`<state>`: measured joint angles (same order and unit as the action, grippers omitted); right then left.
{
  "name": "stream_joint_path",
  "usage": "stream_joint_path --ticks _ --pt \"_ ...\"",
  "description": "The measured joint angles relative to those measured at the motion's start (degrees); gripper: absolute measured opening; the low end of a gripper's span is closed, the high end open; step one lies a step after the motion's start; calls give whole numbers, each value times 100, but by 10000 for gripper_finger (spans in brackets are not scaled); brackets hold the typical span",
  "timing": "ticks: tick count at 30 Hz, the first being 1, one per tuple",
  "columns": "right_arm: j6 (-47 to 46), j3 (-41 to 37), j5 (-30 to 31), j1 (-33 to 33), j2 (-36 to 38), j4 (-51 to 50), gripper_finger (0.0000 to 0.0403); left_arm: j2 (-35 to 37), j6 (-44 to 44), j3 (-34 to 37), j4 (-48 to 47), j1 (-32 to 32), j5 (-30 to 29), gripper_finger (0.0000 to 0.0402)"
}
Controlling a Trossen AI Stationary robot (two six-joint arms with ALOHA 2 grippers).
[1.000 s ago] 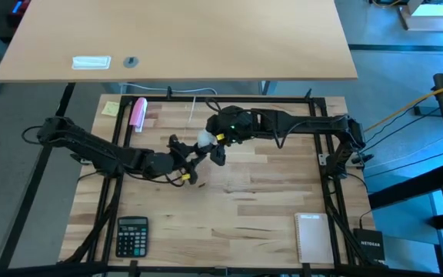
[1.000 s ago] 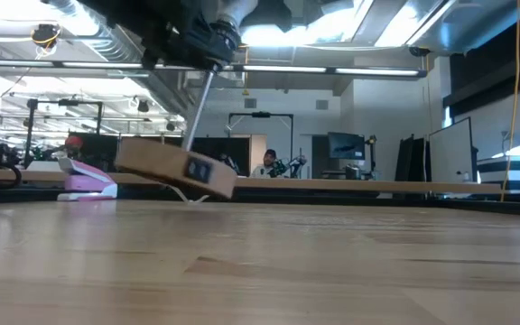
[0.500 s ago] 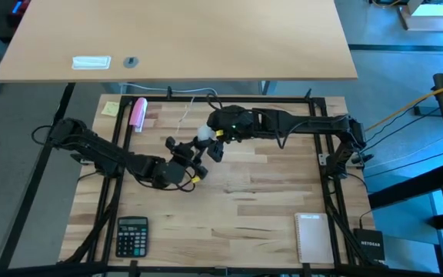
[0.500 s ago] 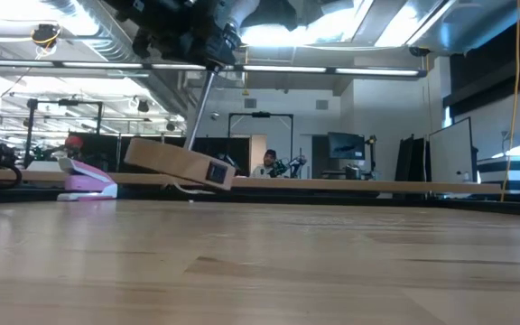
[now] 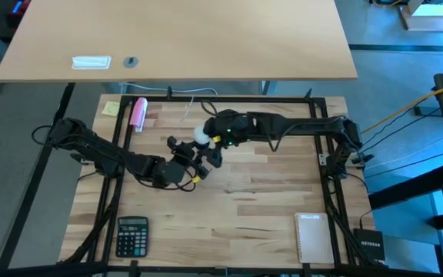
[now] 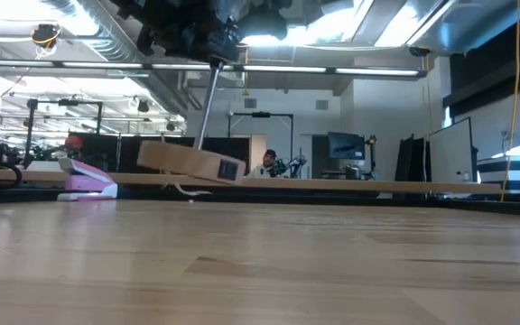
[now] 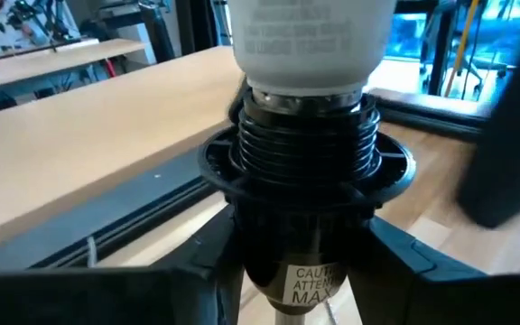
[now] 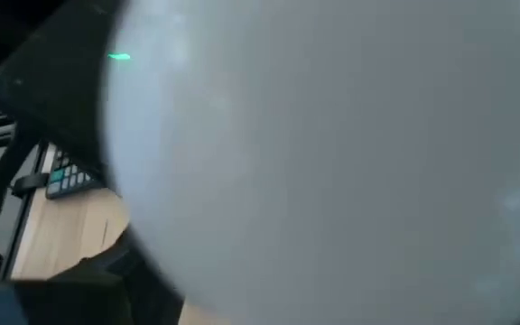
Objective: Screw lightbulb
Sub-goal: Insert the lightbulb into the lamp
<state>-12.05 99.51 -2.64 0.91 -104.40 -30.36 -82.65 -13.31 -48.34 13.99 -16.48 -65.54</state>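
Left wrist view: lightbulb [image 7: 312, 41] base threaded in socket [image 7: 307, 194], my left hand [image 5: 193, 160] gripping socket; right hand [image 5: 210, 142] opening at lightbulb.

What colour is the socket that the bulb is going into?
Black. The socket, with a pale label near its base, shows best in the left wrist view, under the white lightbulb.

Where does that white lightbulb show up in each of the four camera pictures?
High view: the lightbulb is a white spot at table centre, where both arms meet.
Low view: hidden among the dark arms at the top; I cannot pick it out.
Left wrist view: top centre, threads in the black socket.
Right wrist view: fills the picture.
Shared landmark: the calculator.
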Motion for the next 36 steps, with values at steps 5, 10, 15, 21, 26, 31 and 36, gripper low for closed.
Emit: stream_joint_path --ticks 5,10,15,21,26,31,36 --pt "163 11 22 11 29 2 332 4 36 -9 15 3 5 138" --pt "476 11 -25 13 171 -215 334 3 150 -11 65 3 90 138" --pt "811 4 -58 13 437 -580 334 130 183 -19 79 -3 88 138" --pt "979 4 -69 13 477 -861 335 179 199 -20 7 -3 181 138" --pt "1404 11 -143 18 587 -1468 335 181 322 -15 4 -6 579 138" --pt "2166 22 -102 20 1039 -1902 335 181 821 -6 -27 -8 1787 138" --pt "2640 24 -100 24 1345 -1940 335 181 941 -4 -60 -8 2614 138"
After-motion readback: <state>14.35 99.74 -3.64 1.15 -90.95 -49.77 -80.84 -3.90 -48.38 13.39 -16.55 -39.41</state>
